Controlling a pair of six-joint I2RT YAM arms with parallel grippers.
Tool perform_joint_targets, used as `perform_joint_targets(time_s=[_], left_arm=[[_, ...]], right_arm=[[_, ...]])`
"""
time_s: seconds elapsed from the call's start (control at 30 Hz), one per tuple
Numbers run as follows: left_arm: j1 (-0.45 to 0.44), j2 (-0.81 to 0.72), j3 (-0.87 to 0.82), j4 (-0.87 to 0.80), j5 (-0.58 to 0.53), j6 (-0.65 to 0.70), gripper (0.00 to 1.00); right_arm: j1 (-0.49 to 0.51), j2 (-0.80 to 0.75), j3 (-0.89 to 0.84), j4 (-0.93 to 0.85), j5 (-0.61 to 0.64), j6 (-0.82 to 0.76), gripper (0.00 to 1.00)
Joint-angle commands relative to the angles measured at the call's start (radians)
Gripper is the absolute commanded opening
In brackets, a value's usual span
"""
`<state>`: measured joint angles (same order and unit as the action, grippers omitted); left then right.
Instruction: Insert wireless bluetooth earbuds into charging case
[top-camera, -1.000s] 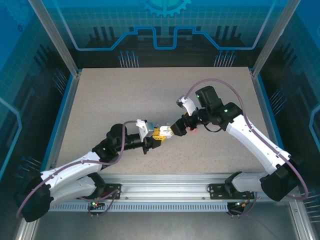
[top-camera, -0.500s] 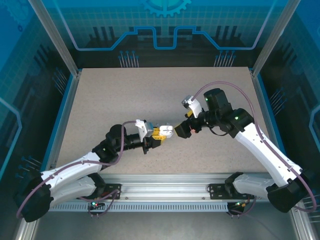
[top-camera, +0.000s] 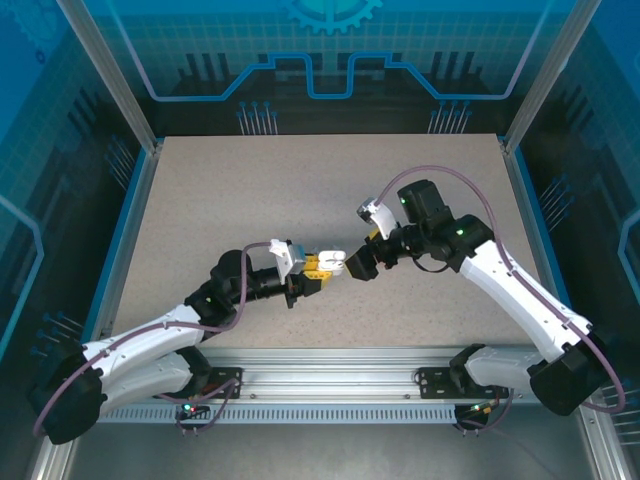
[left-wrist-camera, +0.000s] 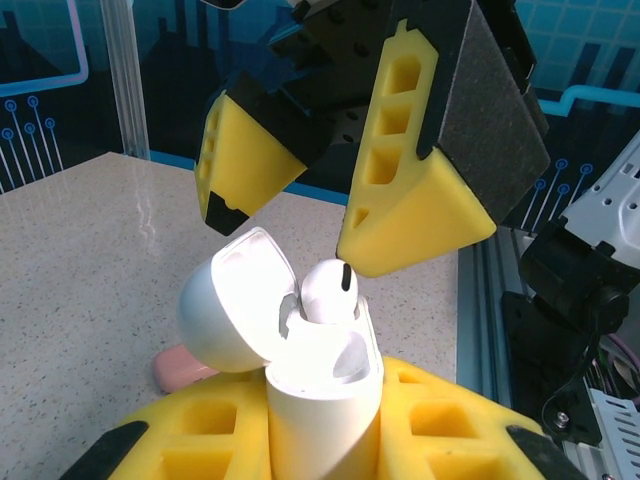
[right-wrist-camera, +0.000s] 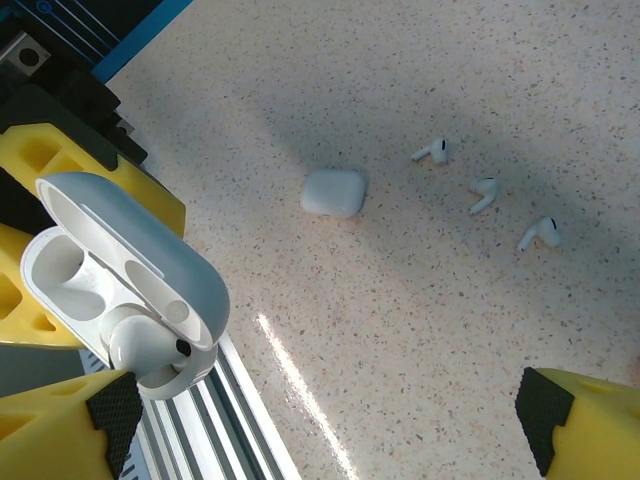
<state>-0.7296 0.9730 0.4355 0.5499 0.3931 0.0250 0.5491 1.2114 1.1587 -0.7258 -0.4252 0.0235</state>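
Your left end effector (top-camera: 316, 268) is gripping an open white plastic case (left-wrist-camera: 318, 400) holding a white earbud (left-wrist-camera: 328, 292); your right end effector (left-wrist-camera: 320, 190) is hovering released.

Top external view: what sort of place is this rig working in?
Probably an enclosed robot test cell, not a home or shop: a speckled table fenced by aluminium posts, blue circuit-pattern wall panels, and a mounting rail at the near edge.

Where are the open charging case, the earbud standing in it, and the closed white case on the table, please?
open charging case (left-wrist-camera: 322, 415): left wrist view, front of its lower body.
earbud (left-wrist-camera: 328, 292): left wrist view, its rounded head.
closed white case (right-wrist-camera: 334, 191): right wrist view, middle of its top.
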Motion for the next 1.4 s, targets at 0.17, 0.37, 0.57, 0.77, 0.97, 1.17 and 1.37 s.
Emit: perform_joint_targets(time_s=[0.17, 0.37, 0.57, 0.77, 0.97, 1.17, 1.37], left_arm=[[-0.004, -0.022, -0.004, 0.03, -0.008, 0.001, 0.12], [-0.004, -0.039, -0.016, 0.026, -0.039, 0.007, 0.12], [-0.005, -0.085, -0.049, 0.068, -0.118, 0.002, 0.12], [-0.004, -0.194, -0.075, 0.053, -0.151, 0.004, 0.12], [-0.005, -0.273, -0.08, -0.008, -0.141, 0.009, 0.12], [-0.005, -0.316, -0.085, -0.054, -0.146, -0.006, 0.12], [-0.005, -0.341, -0.098, -0.065, -0.154, -0.008, 0.12]], right_arm=[[0.011, 0.002, 0.021, -0.009, 0.01, -0.009, 1.0], [-0.041, -0.118, -0.007, 0.026, 0.084, 0.017, 1.0], [-0.117, -0.185, -0.144, 0.173, 0.118, 0.205, 1.0], [-0.126, -0.029, -0.173, 0.219, 0.055, 0.282, 0.93], [-0.048, 0.25, -0.041, 0.197, 0.153, 0.236, 0.74], [0.006, 0.483, 0.112, 0.204, 0.203, 0.159, 0.66], [0.013, 0.684, 0.23, 0.201, 0.178, 0.127, 0.63]])
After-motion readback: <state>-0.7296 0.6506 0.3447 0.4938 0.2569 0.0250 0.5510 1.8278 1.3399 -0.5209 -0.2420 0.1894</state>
